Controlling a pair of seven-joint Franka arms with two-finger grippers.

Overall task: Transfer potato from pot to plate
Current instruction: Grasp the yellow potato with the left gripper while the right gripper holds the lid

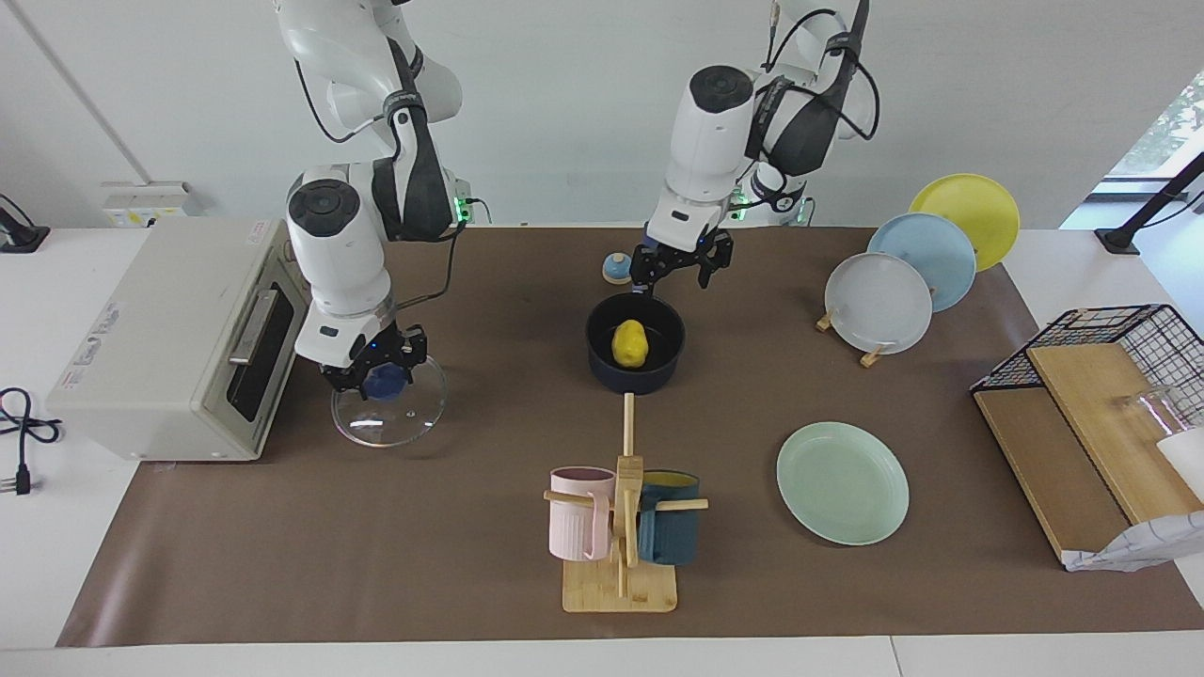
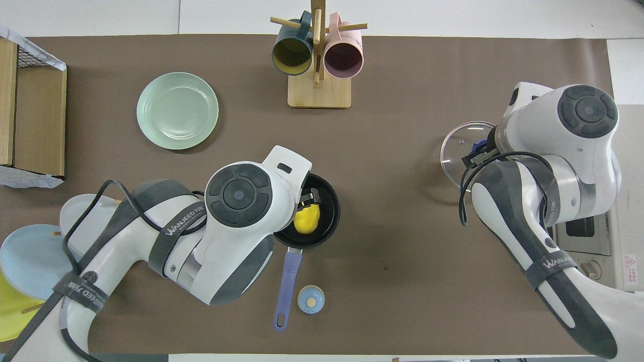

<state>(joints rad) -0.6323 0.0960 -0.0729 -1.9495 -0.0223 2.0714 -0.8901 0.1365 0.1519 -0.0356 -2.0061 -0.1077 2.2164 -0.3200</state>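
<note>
One potato [image 1: 629, 344] in pot [image 1: 602, 331] | left gripper [image 1: 679, 271] above rim, fingers [image 1: 706, 274] wide, not touching

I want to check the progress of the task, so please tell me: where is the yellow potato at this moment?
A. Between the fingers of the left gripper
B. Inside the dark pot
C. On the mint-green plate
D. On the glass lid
B. The potato lies inside the pot, the left gripper is over the pot's rim, and the plate has nothing on it.
</note>
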